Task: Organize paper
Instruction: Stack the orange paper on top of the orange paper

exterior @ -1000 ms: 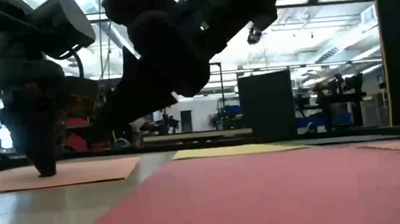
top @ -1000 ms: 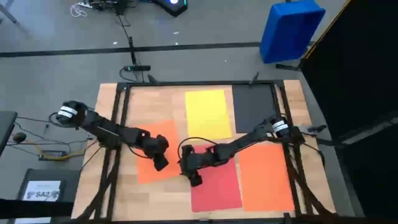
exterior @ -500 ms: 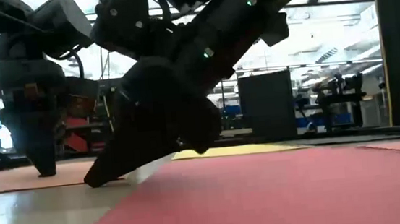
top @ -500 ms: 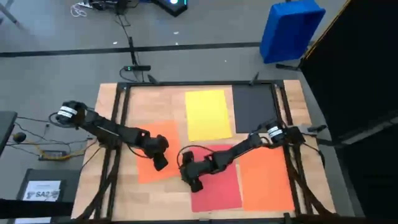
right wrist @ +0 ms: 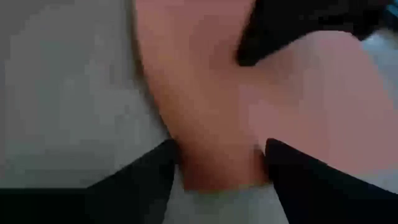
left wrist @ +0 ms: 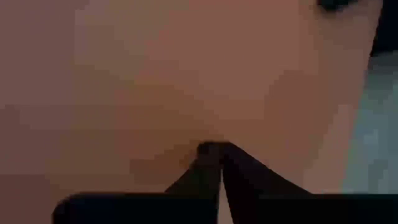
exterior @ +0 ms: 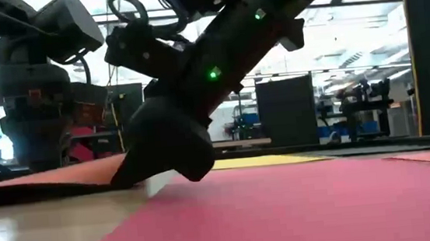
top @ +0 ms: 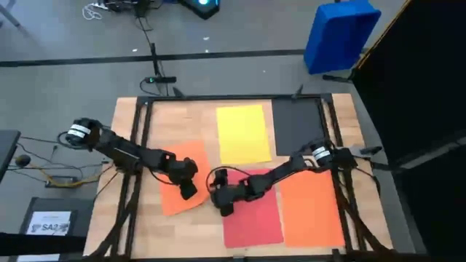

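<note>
**Both arms on the left orange sheet**

Your left gripper [top: 188,191] presses down on the left orange sheet [top: 178,171], its jaws clenched together with nothing between them; the left wrist view shows the two fingers [left wrist: 211,168] meeting tip to tip on orange paper. Your right gripper [top: 220,204] sits low at that same sheet's near right corner, between it and the red sheet [top: 258,218]. Its jaws stand wide apart, and in the right wrist view the corner of the orange paper [right wrist: 211,124] lies between the two fingers [right wrist: 155,168]. Whether they pinch it you cannot tell. From the low view, the orange sheet's edge [exterior: 64,174] is raised off the bench [top: 193,116].

The yellow sheet [top: 242,134] lies flat at the far middle, the dark grey sheet [top: 295,124] just beside it on the right, and a second orange sheet [top: 312,207] at the near right, beside the red one.
</note>
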